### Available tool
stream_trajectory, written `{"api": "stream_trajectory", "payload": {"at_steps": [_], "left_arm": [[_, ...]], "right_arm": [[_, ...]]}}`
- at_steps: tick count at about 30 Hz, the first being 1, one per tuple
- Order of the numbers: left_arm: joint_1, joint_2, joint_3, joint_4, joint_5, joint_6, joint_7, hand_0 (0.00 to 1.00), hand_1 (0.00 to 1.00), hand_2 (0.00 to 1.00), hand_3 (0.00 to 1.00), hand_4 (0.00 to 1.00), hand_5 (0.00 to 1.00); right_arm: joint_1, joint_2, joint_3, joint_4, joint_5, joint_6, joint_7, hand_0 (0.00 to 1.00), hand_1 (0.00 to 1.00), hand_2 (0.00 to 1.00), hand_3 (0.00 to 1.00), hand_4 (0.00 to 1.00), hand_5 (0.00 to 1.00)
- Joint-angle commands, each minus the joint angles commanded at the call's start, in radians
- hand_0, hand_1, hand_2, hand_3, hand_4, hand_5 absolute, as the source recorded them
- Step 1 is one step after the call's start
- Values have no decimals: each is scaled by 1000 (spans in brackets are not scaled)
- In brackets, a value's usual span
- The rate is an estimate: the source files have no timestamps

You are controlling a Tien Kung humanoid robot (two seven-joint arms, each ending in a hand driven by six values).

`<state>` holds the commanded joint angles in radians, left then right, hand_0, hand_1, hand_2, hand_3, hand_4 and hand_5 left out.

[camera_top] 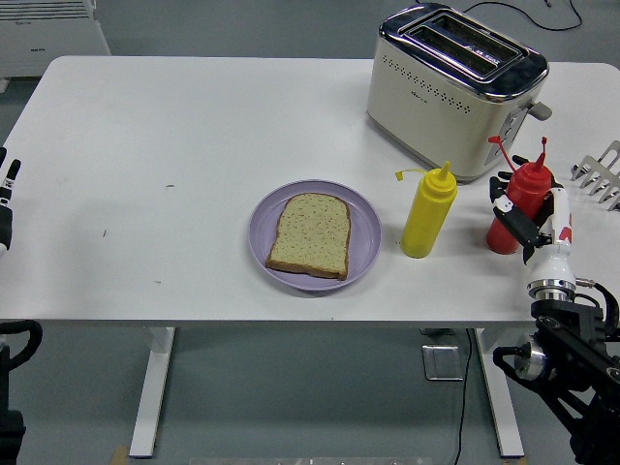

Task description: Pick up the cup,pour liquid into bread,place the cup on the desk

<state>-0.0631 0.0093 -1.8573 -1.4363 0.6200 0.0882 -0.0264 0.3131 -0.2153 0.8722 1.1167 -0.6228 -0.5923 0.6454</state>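
Note:
No cup shows; a red squeeze bottle point(511, 215) with a thin nozzle stands at the table's right, just in front of the toaster's corner. My right hand point(513, 205) is shut on it, black fingers point(503, 186) wrapped round its body, and the bottle leans slightly. A slice of bread point(310, 234) lies on a purple plate point(263, 215) at the table's middle. Between the plate and the red bottle stands a yellow squeeze bottle point(427, 213). My left hand point(7, 194) rests at the far left edge, fingers straight, holding nothing.
A cream and chrome toaster point(450, 89) sits at the back right, close behind both bottles. A metal rack point(601, 170) pokes in at the right edge. The table's near edge runs just below the plate.

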Motion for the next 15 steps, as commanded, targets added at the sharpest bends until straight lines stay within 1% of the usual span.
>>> {"api": "stream_trajectory", "payload": {"at_steps": [2, 3, 8, 9, 14, 15], "left_arm": [[0, 0, 0, 0, 0, 0, 0, 824, 831, 843, 741, 666, 998], [0, 0, 0, 0, 0, 0, 0, 824, 831, 843, 740, 666, 998], [0, 0, 0, 0, 0, 0, 0, 824, 831, 843, 740, 666, 998], [0, 0, 1, -1, 0, 0, -1, 825, 832, 844, 741, 667, 998], [-1, 1, 3, -1, 1, 0, -1, 825, 832, 844, 741, 667, 998], [0, 1, 3, 0, 1, 0, -1, 827, 832, 846, 741, 667, 998]], "right_arm": [[-3, -1, 3, 4, -5, 3, 0, 723, 644, 666, 886, 743, 94], [-7, -3, 7, 8, -11, 4, 0, 818, 733, 795, 956, 756, 105], [-22, -4, 25, 13, -30, 11, -12, 818, 733, 795, 956, 756, 105], [-27, -6, 30, 14, -37, 15, -17, 892, 817, 898, 998, 760, 106], [-51, -14, 54, 33, -70, 35, -40, 892, 817, 898, 998, 760, 106], [-58, -16, 60, 39, -79, 41, -45, 935, 872, 976, 998, 780, 120]]}}
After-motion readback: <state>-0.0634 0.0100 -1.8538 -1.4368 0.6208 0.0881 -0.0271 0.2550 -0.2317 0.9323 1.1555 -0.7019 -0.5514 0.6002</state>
